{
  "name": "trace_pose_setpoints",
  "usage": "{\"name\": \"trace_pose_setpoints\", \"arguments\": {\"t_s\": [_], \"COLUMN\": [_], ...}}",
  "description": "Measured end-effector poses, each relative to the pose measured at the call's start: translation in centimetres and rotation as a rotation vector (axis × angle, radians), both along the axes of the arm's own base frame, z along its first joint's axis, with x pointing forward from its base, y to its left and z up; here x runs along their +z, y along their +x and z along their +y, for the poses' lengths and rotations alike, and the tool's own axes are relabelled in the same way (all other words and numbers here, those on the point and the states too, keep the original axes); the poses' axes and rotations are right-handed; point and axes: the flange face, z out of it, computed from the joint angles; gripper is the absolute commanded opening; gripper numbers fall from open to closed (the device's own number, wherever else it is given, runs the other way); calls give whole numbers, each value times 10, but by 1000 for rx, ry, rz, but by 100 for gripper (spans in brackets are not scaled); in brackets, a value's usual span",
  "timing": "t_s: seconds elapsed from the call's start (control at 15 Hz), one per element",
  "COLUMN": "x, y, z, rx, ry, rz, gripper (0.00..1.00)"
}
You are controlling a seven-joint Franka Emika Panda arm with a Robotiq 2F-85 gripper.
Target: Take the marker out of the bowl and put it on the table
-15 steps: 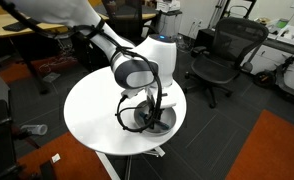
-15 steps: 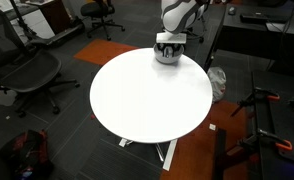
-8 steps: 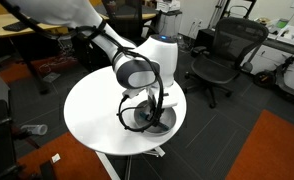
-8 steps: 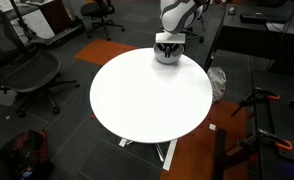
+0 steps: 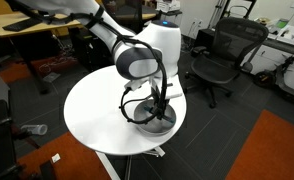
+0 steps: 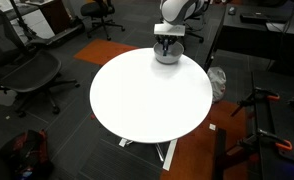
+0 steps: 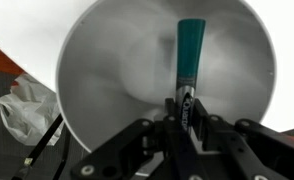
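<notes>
In the wrist view the pincer [image 7: 188, 113], at 6 o'clock, is clamped on the marker [image 7: 191, 55] by its dark end. The teal body points to 12 o'clock inside the bowl [image 7: 97, 80], which rests on the white tabletop [image 7: 17, 20].

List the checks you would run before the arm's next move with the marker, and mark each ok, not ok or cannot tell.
1. The marker sits between the end effector fingers: ok.
2. Grip firm enough to lift: cannot tell.
3. The marker is clear of the bowl: not ok, it shows against the bowl's inside.
4. Bare table beside the bowl for placing: ok.
</notes>
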Motion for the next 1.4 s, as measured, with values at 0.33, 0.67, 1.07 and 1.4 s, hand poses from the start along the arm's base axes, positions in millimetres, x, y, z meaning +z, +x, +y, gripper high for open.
{"name": "trace_pose_setpoints", "arguments": {"t_s": [0.33, 0.67, 1.07, 1.4], "x": [63, 117, 153, 160], "y": [-5, -36, -92, -136], "z": [16, 52, 109, 151], "rx": [31, 103, 233, 297], "ry": [-10, -44, -100, -111], "rz": [-70, -128, -110, -96], "gripper": [5, 5, 5, 5]}}
